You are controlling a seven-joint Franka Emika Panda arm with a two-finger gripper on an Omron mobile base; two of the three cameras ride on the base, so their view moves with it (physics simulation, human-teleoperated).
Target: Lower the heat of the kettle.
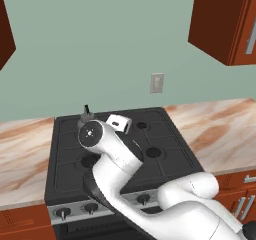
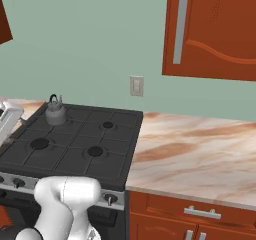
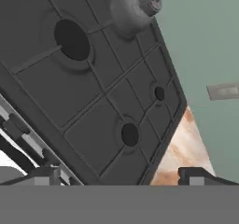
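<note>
The small grey kettle point(image 2: 55, 113) with its thin black handle stands on the stove's back left burner. In the left base view the kettle point(image 1: 86, 116) is partly hidden behind the arm's joint. It also sits at the top of the hand view, kettle point(image 3: 135, 4). My gripper point(image 3: 121, 176) hovers above the black stove top point(image 1: 160, 134), open, with its two dark fingertips point(image 3: 44, 176) far apart and nothing between them. The white hand point(image 1: 119, 123) is high up toward the front of the stove, well in front of the kettle and apart from it. A row of stove knobs point(image 1: 91, 207) lines the front panel.
Marble counters flank the stove, left point(image 1: 20, 154) and right point(image 2: 200, 149). A wall outlet point(image 2: 136, 86) is behind the stove. Red-brown upper cabinets point(image 2: 215, 29) hang at the right, with drawers point(image 2: 200, 214) below the counter. My own arm point(image 1: 120, 169) crosses the stove's front.
</note>
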